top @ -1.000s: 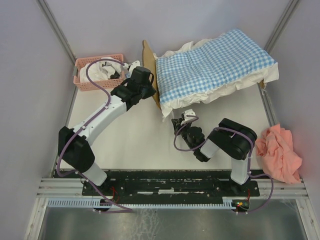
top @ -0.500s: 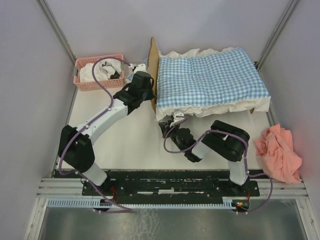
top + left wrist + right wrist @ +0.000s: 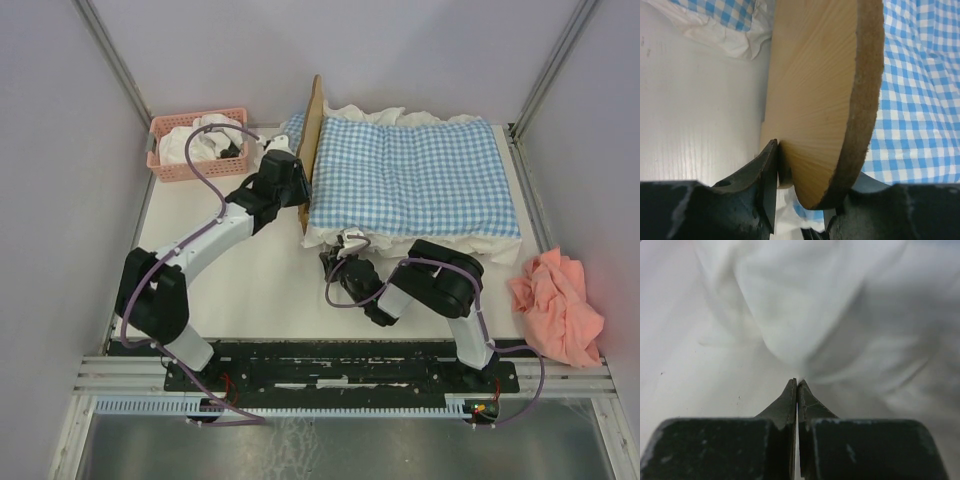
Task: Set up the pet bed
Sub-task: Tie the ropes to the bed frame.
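The pet bed is seen upper centre of the overhead view, its headboard straddled by the left tool; a clamp cannot be confirmed. The right tool is closed, empty, at the ruffle. The pet bed could be dragged askew by a sideways withdrawal. Open tabletop is left along the left side and across the lower centre.

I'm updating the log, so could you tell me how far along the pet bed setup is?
Done: the pet bed lies flat with gingham bedding spread over it. In hand: left gripper straddles its headboard; right gripper, shut, at the white ruffle. Left: probably release and retreat.
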{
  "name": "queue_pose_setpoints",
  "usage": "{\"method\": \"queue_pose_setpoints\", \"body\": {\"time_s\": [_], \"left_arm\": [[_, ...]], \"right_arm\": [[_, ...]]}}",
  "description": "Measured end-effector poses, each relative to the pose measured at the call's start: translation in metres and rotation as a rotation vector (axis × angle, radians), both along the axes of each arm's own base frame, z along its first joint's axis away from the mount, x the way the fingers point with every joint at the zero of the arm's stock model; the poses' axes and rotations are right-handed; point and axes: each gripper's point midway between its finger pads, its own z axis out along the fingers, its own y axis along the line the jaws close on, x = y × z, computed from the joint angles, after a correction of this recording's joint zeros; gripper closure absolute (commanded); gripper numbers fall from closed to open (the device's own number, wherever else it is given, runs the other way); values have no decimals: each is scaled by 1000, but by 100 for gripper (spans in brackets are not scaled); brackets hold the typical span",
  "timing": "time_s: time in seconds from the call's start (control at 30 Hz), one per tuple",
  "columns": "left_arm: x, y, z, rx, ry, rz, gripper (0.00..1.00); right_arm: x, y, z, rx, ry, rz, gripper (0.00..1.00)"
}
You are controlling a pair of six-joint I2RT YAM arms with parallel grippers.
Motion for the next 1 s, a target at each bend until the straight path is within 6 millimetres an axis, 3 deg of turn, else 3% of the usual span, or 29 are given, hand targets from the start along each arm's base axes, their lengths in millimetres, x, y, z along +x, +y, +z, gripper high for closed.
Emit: {"method": "queue_pose_setpoints", "body": {"time_s": [0.13, 0.37, 0.53, 0.63, 0.83, 1.0], "left_arm": [[-10, 3, -8, -42, 32, 5, 54], [-42, 19, 23, -141, -27, 23, 53], [-70, 34, 37, -173, -84, 10, 53], [-91, 38, 15, -166, -52, -27, 54], [-129, 35, -64, -157, 103, -120, 53], [-129, 16, -100, -203, 179, -174, 53]], "right_arm": [[-2, 0, -3, -5, 13, 2, 98], [-4, -3, -9, -25, 35, -2, 98], [-7, -8, 1, -13, 29, -4, 98], [-8, -4, 7, 4, 26, 14, 98], [-14, 4, 9, 11, 33, 69, 98], [-16, 9, 10, 14, 33, 99, 98]]}}
